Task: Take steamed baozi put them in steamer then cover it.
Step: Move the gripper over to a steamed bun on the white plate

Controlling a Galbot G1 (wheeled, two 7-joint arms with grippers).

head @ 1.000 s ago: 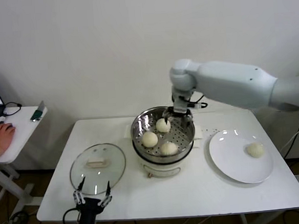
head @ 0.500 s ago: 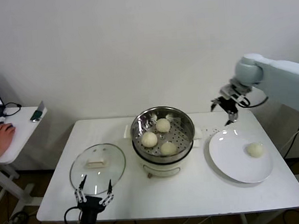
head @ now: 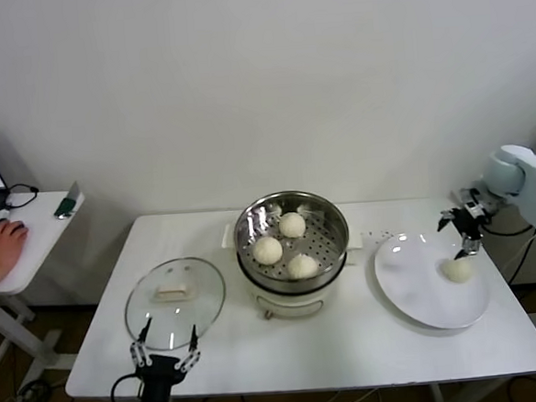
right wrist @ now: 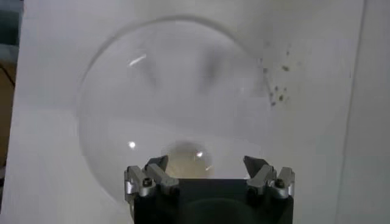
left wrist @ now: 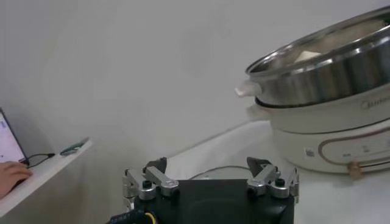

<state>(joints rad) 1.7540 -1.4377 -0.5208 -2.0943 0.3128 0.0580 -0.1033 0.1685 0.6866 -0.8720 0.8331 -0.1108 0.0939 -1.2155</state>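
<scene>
On the desk (head: pixel 353 361), the steamer (head: pixel 292 241) holds 3 buns (head: pixel 268 250). The 4th bun (head: pixel 457 270) lies on the plate (head: pixel 412 287), just below the released right end effector (head: pixel 463 233). The lid (head: pixel 175 302) lies flat beside the steamer, near the parked, released left end effector (head: pixel 167 357).

In the head view, the white right arm (head: pixel 524 172) is cut off by the right edge of the frame, and its gripper (head: pixel 462 233) is open just above the bun on the flat white plate (head: pixel 412 283). In the right wrist view, the small round creamy-white bun (right wrist: pixel 186 159) is blurred and partly hidden behind that gripper's black body. In the left wrist view, the shiny steel steamer basket on its white pot base (left wrist: pixel 329 85) runs off the right edge, and the clear glass lid (left wrist: pixel 210 172) is mostly hidden behind the left gripper (left wrist: pixel 210 179).
</scene>
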